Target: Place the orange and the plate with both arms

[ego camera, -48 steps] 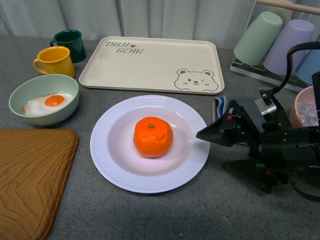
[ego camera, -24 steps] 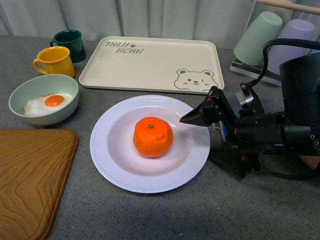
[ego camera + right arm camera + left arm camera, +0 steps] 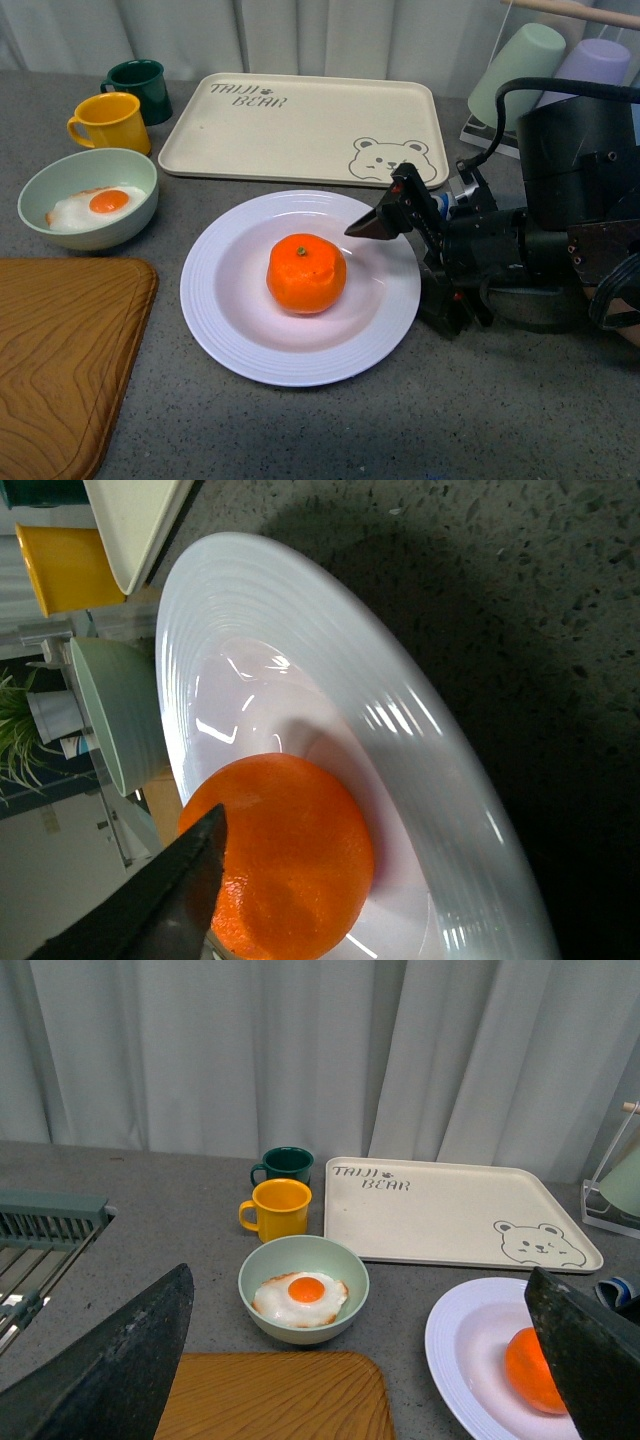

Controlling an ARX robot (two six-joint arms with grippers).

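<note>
Orange (image 3: 306, 272) sitting in middle of plate (image 3: 230, 330), plate lying near tray (image 3: 300, 130). Right gripper (image 3: 390, 272) hovering at plate's right rim, fingers spread: upper one reaching over well, close to orange, lower one sitting low outside rim. Left gripper (image 3: 357, 1275) hanging well apart, fingers spread, holding nothing. Step looking like rim grasp; next move calling for lower finger going under rim, then pinching without tipping orange

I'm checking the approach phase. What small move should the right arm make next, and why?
Probably ease the right gripper forward so its fingers straddle the plate's rim. The orange sits in the middle of the plate, and the gripper looks open and hovers over the plate's right rim, short of the fruit.
</note>
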